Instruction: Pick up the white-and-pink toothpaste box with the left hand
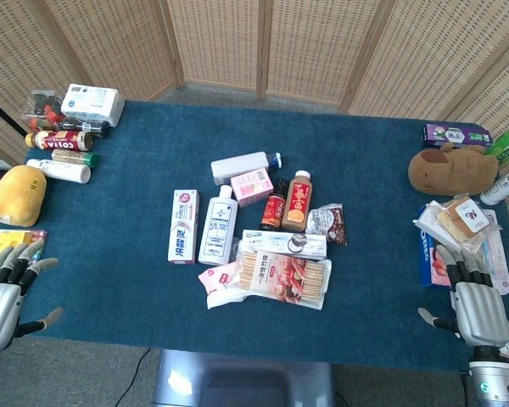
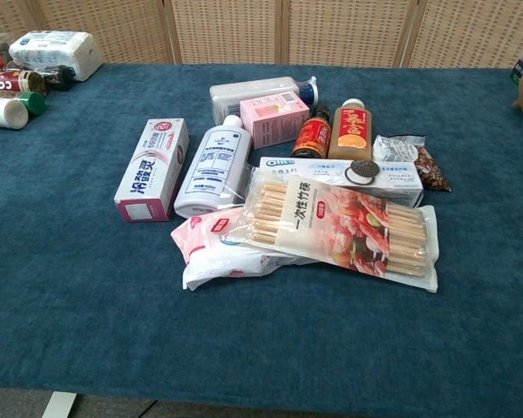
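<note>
The white-and-pink toothpaste box (image 1: 184,226) (image 2: 152,169) lies flat on the blue table cloth, at the left edge of the central pile, beside a white bottle (image 1: 218,225) (image 2: 211,169). My left hand (image 1: 8,292) hovers at the table's near left corner, far to the left of the box, fingers spread and holding nothing. My right hand (image 1: 473,297) sits at the near right edge, fingers apart and empty. Neither hand shows in the chest view.
The central pile holds a chopstick pack (image 1: 282,276), an Oreo box (image 1: 285,244), small drink bottles (image 1: 297,202) and a pink carton (image 1: 252,186). Bottles and a tissue pack (image 1: 92,104) stand far left with a yellow plush (image 1: 15,194). A brown plush (image 1: 451,169) and packets lie right.
</note>
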Tool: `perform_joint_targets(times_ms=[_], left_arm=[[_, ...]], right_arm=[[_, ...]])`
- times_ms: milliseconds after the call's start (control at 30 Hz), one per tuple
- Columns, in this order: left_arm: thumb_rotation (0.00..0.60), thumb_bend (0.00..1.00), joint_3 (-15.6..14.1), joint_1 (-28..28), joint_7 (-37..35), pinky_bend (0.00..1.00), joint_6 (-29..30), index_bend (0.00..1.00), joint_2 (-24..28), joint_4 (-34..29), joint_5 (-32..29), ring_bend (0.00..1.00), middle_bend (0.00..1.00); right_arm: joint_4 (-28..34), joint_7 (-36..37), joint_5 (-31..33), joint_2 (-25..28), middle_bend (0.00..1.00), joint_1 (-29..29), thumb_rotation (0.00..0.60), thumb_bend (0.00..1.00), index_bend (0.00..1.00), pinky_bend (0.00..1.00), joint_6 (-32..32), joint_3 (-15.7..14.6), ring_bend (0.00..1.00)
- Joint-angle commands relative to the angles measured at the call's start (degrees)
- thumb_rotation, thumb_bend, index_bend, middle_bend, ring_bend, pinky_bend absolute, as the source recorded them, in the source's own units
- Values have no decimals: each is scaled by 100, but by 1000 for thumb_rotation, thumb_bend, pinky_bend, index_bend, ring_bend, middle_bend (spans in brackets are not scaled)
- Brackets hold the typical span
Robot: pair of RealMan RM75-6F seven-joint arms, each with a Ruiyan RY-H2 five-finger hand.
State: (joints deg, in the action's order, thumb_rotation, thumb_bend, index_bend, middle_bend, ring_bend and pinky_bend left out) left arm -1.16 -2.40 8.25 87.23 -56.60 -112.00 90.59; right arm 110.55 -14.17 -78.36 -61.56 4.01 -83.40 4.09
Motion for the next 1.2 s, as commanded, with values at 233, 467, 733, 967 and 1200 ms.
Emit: perform_joint_targets(times_ms=[233, 467, 733, 967, 1200], left_arm=[[600, 206, 26, -54, 14, 0, -104, 265, 93, -30, -42, 51, 94], [600, 204, 81, -305, 258, 0, -522, 249, 361, -261, -138, 46, 80], [600, 206, 381, -1001, 717, 0, -1430, 244, 336, -247, -506, 0, 33], [600, 207, 690, -1795, 1473, 0, -2345, 191, -300, 54, -1158, 0, 63], [600, 207, 887, -2525, 1851, 0, -3089, 180, -1119, 623, -1748, 0, 63]], right_arm=[[-46, 97, -95, -55, 0, 7, 600, 37, 0, 0, 42, -53, 0], [-41, 190, -103, 18, 0, -67, 600, 40, 0, 0, -27, -81, 0], [-19, 268, -138, 126, 0, -130, 600, 38, 0, 0, -72, -113, 0], [0, 443, -212, 301, 0, -304, 600, 37, 0, 0, -319, -133, 0], [4, 595, -256, 447, 0, -465, 600, 38, 0, 0, -500, -166, 0]])
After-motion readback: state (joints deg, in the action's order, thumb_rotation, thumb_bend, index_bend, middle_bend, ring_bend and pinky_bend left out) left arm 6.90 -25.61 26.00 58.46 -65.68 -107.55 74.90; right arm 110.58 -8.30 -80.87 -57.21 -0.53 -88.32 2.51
